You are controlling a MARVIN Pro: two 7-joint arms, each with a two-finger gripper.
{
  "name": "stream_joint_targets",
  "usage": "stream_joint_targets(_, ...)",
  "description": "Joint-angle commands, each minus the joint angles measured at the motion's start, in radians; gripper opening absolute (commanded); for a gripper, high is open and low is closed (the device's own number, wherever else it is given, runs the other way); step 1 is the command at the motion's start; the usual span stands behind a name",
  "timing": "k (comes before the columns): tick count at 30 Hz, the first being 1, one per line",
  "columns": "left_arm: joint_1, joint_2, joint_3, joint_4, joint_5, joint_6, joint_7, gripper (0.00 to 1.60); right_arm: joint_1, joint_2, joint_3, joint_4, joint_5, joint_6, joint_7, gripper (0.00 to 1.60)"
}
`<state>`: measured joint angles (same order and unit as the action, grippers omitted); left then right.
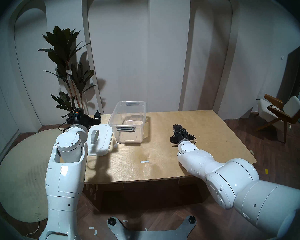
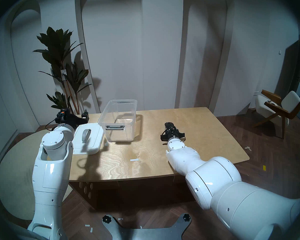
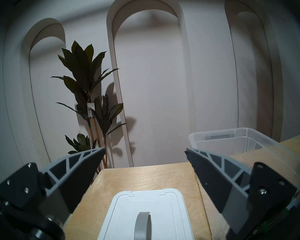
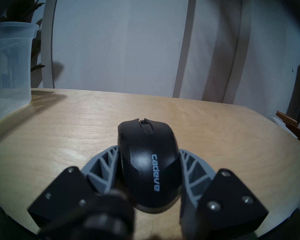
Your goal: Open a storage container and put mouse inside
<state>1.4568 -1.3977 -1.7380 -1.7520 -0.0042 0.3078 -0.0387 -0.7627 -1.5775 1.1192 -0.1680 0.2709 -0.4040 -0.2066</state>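
The storage container (image 1: 128,121) is a clear tub standing open on the wooden table (image 1: 163,156), grey latch facing me; it also shows in the left wrist view (image 3: 232,141). Its white lid (image 1: 99,141) with the grey arched handle lies flat on the table to its left. My left gripper (image 1: 92,117) hovers over the lid's far end, open and empty (image 3: 145,150). My right gripper (image 1: 177,132) is shut on the black mouse (image 1: 177,128), to the right of the tub. In the right wrist view the fingers (image 4: 104,161) bend around the mouse (image 4: 147,165), low at the table top.
A tall plant (image 1: 68,70) stands behind the table's far left corner. A strip of white tape (image 1: 144,161) lies near the table's front middle. A chair (image 1: 280,113) stands at the far right. A round beige surface (image 1: 21,173) lies left of the table.
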Motion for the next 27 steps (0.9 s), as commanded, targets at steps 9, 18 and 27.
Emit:
stream_joint_targets(9,-0.015,-0.005,0.000,-0.022,0.001,-0.008,-0.002,1.60,-0.007,-0.019,-0.039,-0.076,-0.052,-0.203,-0.134,0.00)
stream_joint_targets(18,-0.016,-0.006,-0.002,-0.021,0.005,-0.007,-0.006,1.60,0.015,-0.022,-0.033,-0.159,-0.049,-0.270,-0.147,0.00)
stream_joint_targets(27,-0.016,-0.008,-0.003,-0.019,0.008,-0.007,-0.009,1.60,0.040,-0.031,-0.021,-0.268,-0.040,-0.298,-0.132,0.00)
